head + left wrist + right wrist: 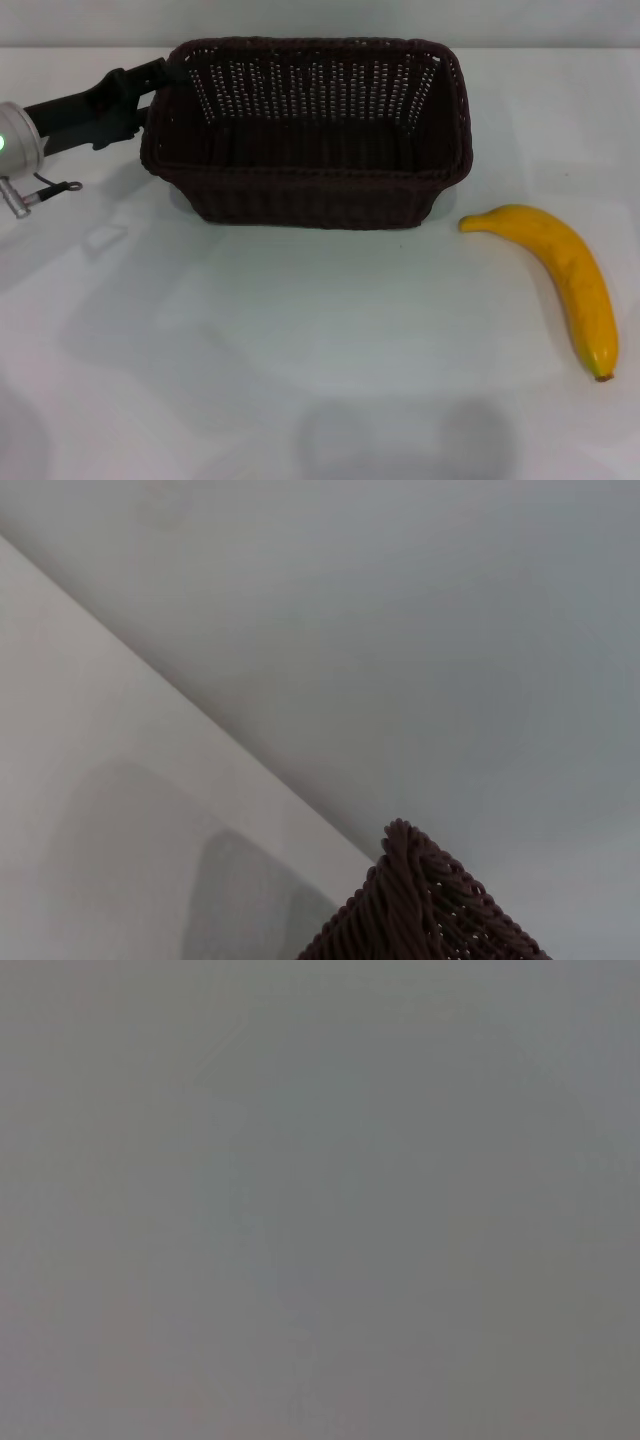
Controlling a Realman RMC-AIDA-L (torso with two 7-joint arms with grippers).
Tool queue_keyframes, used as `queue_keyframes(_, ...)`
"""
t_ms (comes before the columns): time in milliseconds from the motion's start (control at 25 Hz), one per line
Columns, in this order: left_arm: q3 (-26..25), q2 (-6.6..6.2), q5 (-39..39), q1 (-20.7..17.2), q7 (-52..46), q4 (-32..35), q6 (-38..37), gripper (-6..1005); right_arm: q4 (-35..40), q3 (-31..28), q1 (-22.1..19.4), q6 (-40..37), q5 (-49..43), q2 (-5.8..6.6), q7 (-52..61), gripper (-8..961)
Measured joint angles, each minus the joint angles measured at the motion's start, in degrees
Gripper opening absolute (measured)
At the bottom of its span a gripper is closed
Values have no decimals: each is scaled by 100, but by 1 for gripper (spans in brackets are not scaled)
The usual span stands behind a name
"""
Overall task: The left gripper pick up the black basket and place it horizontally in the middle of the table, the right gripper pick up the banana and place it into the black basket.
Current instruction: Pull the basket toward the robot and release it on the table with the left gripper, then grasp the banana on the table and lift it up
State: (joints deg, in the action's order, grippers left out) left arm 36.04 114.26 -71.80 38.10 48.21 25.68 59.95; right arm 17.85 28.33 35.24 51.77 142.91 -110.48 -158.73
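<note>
My left gripper reached the black basket at upper left; whether my fingers had closed, I couldn't tell. Next seemingly came drawing that gripper away, then the banana.

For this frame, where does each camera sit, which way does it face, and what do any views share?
Head view: on the robot's head, looking forward and down at the table, basket and banana; the left gripper at the basket's left end shows.
Left wrist view: on the left wrist, looking past a basket corner over the table; no fingers show.
Right wrist view: on the right wrist; plain grey, nothing recognisable.
Shared: head and left wrist views both show the basket.
</note>
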Motion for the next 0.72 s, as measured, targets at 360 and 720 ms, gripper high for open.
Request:
queue_keyframes(360,-36,40,-385,-578,146,717,199,883,-1,-5,21,0,0,-5,0,724)
queue_keyframes(720,-110,407,-3254,-1275,3139,890,192,881,-1,28,54,-147,-7,-40,222,724)
